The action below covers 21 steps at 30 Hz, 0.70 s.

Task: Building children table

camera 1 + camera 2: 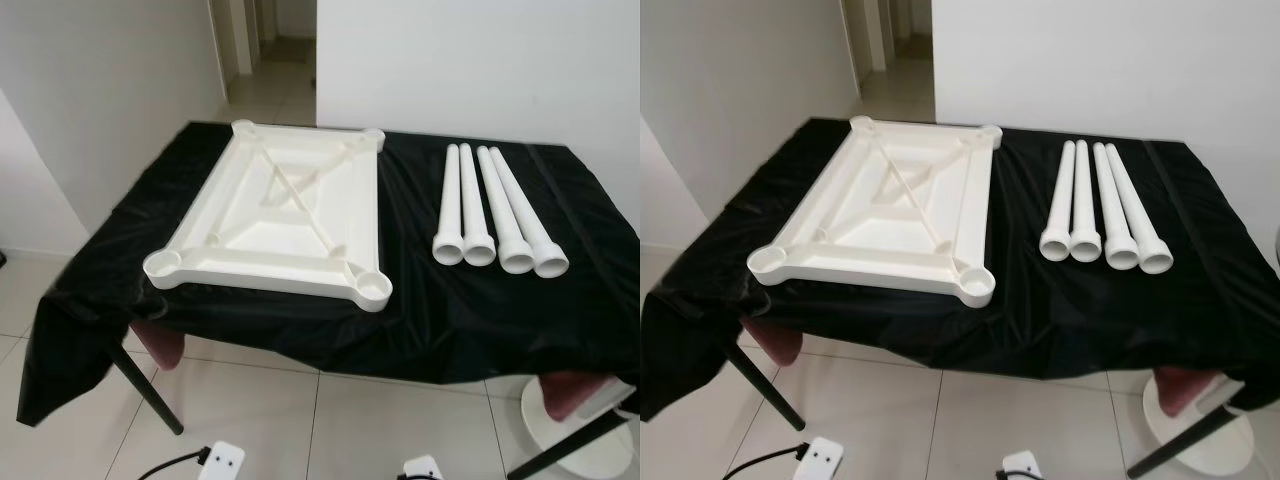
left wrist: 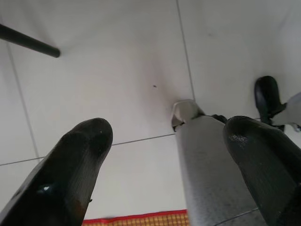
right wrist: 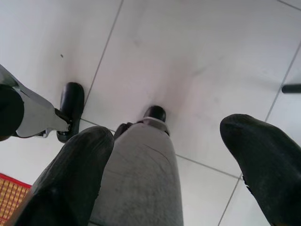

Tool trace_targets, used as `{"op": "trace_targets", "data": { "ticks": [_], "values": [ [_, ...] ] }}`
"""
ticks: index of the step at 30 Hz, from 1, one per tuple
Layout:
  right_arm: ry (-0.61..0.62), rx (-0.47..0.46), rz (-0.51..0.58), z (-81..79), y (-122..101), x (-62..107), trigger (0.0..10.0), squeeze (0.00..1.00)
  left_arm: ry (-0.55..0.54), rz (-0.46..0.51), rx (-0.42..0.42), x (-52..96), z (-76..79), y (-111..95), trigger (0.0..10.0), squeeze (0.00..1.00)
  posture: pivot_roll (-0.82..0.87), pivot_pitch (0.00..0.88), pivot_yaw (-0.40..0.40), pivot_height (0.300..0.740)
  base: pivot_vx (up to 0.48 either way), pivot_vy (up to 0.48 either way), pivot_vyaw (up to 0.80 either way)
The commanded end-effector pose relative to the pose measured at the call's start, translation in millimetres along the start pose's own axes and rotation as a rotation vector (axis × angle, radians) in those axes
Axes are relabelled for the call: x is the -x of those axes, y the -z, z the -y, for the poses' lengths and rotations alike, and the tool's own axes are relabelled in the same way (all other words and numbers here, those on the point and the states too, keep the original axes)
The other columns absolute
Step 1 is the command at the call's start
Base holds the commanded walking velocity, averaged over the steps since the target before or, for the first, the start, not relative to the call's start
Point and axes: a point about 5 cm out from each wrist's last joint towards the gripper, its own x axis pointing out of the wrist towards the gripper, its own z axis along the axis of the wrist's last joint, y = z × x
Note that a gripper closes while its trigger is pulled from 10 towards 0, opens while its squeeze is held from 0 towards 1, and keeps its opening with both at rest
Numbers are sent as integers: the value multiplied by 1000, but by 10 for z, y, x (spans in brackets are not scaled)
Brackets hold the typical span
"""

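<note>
The white tabletop [image 1: 285, 215] lies upside down (ribs and corner sockets facing up) on a table draped in black cloth [image 1: 420, 300]. Well to the tabletop's right, on the same cloth, four white legs [image 1: 497, 212] lie side by side, touching, open ends toward the robot. Both arms hang idle over the tiled floor [image 2: 117, 84]: the left gripper [image 2: 174, 136] and right gripper [image 3: 167, 136] each have fingers spread apart, holding nothing.

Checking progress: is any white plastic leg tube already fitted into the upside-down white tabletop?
No, all four white plastic leg tubes lie beside the white tabletop, its corner sockets empty.
</note>
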Motion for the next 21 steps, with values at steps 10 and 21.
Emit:
{"op": "trace_targets", "data": {
  "ticks": [10,21],
  "values": [
    [32,-3,-17,150,40,17,10000,0,19,34,-32,2,-3,-37,10000,0,10,0,45,740,0,0,0],
    [27,-4,-18,137,45,17,10000,0,13,32,-59,4,-33,-44,10000,0,15,0,48,740,0,-226,0]
  ]
}}
